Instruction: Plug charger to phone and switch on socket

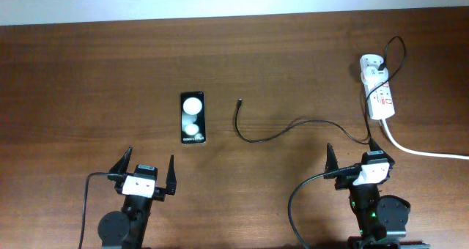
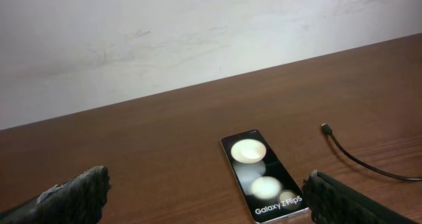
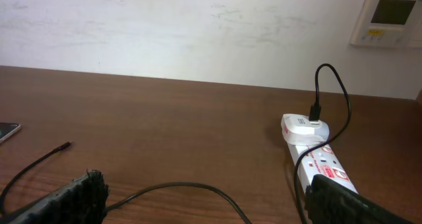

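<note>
The left wrist and overhead views are showing "Galaxy Z Flip5" lettering on the phone (image 2: 264, 176). Overhead, it is lying ahead of the left gripper (image 1: 150, 161), long axis near-to-far; charger (image 1: 300, 121) tip is pointing far-side, right of it, apart. Socket (image 1: 379, 91) is sitting beyond the right gripper (image 1: 352, 150). Both grippers are gaping, empty.

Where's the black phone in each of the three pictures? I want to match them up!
Overhead: the phone lies flat, left of centre.
Left wrist: the phone is low in the picture, right of centre, screen up.
Right wrist: only a corner of the phone peeks in at the left edge.
Shared landmark: the charger's connector tip, just right of the phone in all three views.
</note>
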